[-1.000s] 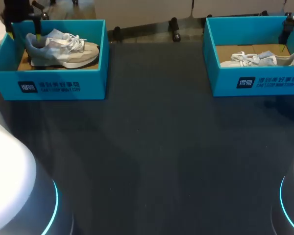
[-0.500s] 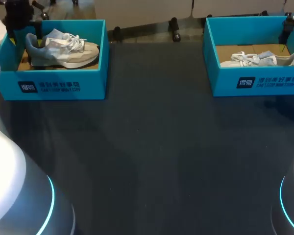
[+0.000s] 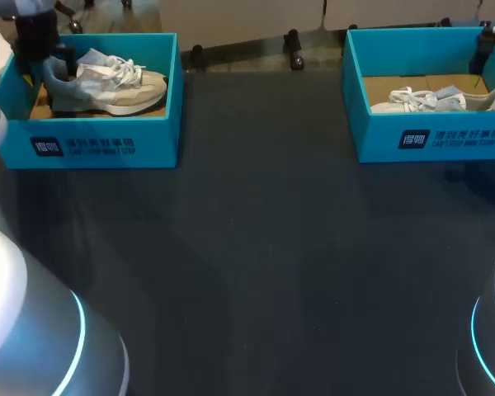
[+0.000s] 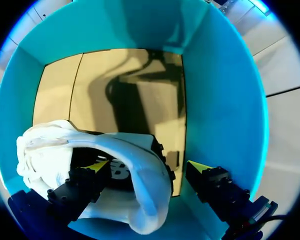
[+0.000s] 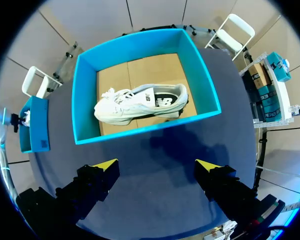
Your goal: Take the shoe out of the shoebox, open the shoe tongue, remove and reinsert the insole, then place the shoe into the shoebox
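Heel of the left shoe (image 4: 140, 195) sits inside the left gripper (image 4: 149, 166), spread wide: one tip in the shoe's mouth, the other clear of it, by the far-left box (image 4: 220, 100) wall. Right gripper (image 5: 157, 164), wide and bare, hangs over the table (image 5: 165, 145) near the far-right box (image 5: 87, 100) holding the right shoe (image 5: 140, 104).

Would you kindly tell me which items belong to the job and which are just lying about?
In use: left shoebox, left shoe inside it, left gripper open astride its heel.
Idle for now: right shoebox, right shoe inside it, right gripper open.
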{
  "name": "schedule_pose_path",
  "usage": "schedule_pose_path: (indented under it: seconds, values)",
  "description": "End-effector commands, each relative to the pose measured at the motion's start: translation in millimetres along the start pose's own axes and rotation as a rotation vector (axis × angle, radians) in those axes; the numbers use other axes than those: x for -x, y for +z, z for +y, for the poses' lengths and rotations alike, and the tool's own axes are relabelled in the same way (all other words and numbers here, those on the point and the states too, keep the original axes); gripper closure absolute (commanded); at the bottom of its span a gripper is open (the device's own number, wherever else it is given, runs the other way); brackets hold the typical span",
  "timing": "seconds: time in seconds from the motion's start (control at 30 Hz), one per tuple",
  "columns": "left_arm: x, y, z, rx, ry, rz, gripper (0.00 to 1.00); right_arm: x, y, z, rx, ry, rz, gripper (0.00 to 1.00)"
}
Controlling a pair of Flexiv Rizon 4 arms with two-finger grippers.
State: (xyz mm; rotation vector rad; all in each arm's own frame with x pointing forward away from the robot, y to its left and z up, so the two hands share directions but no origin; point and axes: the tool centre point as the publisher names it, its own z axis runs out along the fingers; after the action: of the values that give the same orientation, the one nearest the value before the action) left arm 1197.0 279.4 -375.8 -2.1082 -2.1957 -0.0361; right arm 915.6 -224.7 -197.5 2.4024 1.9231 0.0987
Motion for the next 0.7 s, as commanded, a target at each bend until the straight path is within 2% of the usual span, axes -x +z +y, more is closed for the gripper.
schedule_pose_path:
  seconds: [0.03,0.13,0.37,0.7]
  values:
    - [-0.2,8.5,7.6,-0.015,-0.009,-0.009,0.01,-0.2,0.0,-1.0,0.002,0.002,-0.001,0.00]
    - [-1.6,11.5,7.9,-0.016,-0.013,-0.014,0.01,-0.2,0.0,-1.0,0.002,0.002,-0.001,0.00]
    - [-3.3,20.4,12.5,-0.036,-0.028,-0.029,0.11,-0.2,0.0,-1.0,0.002,0.002,-0.001,0.00]
    - [-8.4,15.6,13.3,-0.043,-0.032,-0.064,0.19,-0.2,0.0,-1.0,0.002,0.002,-0.001,0.00]
